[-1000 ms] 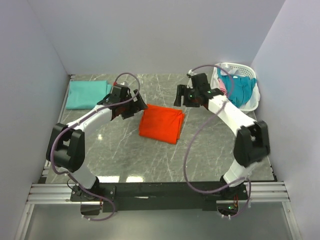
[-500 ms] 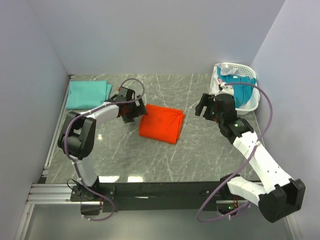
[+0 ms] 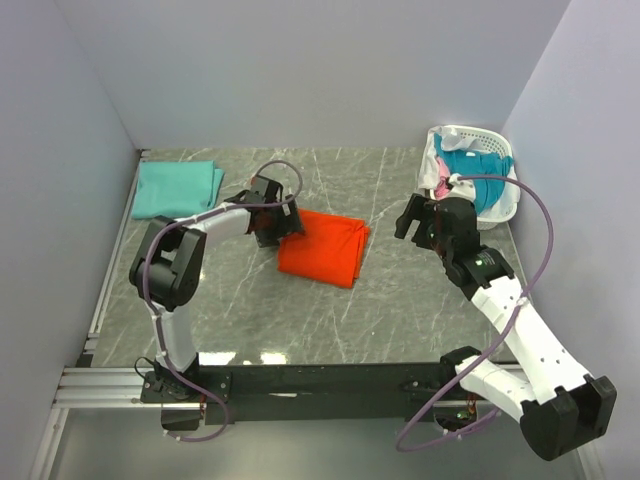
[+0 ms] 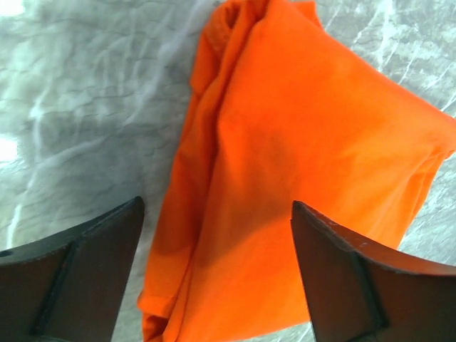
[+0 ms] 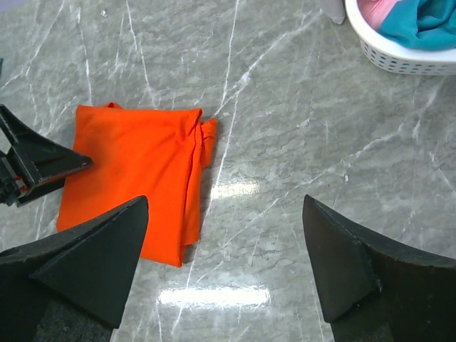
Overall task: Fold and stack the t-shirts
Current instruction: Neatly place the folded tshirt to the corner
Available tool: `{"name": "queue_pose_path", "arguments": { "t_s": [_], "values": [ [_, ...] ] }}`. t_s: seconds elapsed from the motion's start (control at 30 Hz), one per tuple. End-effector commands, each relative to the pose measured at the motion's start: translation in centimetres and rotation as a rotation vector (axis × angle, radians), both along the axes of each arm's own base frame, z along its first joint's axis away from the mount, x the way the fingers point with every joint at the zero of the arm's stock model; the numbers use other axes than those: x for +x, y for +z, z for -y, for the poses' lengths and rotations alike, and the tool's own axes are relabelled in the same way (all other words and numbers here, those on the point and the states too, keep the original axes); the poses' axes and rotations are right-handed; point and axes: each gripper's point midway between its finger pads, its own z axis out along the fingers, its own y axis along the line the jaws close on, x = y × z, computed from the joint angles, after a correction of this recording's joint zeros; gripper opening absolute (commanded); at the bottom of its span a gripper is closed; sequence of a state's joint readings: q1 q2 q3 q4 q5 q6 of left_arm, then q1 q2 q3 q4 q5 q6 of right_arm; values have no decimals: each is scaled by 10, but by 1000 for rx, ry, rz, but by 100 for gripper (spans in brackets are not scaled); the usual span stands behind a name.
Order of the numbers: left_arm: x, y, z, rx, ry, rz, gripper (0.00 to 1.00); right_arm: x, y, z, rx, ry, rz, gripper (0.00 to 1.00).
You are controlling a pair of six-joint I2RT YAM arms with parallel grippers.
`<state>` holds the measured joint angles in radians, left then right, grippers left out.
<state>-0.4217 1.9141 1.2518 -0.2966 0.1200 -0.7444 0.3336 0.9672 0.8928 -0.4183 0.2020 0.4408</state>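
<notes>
Currently the left gripper [image 3: 278, 225] stands with its fingers [image 4: 85, 271] spread wide and nothing clamped between them. It sits at the far left corner of the orange t-shirt [image 3: 325, 248]. In the left wrist view one finger is over bare table [image 4: 78, 107] just beside the shirt's left edge, and the other is over the cloth. Whether either fingertip touches the cloth cannot be told.

The right gripper [image 3: 415, 218] is also spread wide and holds nothing. It hangs to the right of the orange t-shirt, apart from it, above the marble surface.

The orange t-shirt lies flat and folded into a near-square block, turned slightly off the table edges. No long axis stands out. Its bunched, layered edge faces right and runs from far to near.

A mint-green t-shirt [image 3: 175, 188] lies folded to the far left of the orange t-shirt, well apart. A white basket [image 3: 505, 205] stands to its far right, holding a teal-blue t-shirt [image 3: 480, 175] and a pink one [image 3: 440, 182].
</notes>
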Motion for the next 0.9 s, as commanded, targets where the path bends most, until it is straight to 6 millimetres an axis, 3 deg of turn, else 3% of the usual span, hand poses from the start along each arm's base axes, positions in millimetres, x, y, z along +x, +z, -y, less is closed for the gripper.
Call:
{"name": "queue_pose_path", "arguments": {
  "t_s": [0.0,0.23,0.33,0.6,0.7,0.87],
  "values": [
    [-5,-11,12,1,-47,-32,89,0,13,9,4,-33,51,95],
    [-8,-25,23,56,-71,-67,61,1,9,9,0,-29,47,96],
    [-8,-27,29,86,-87,-63,54,3,6,10,4,-40,44,96],
    [-17,-45,25,281,-87,-86,29,4,4,15,1,-52,43,96],
    [-15,-46,21,334,-77,-78,1,3,4,16,2,-54,48,96],
    [3,-26,3,453,-50,8,1,2,3,19,-2,-59,50,96]
  ]
}}
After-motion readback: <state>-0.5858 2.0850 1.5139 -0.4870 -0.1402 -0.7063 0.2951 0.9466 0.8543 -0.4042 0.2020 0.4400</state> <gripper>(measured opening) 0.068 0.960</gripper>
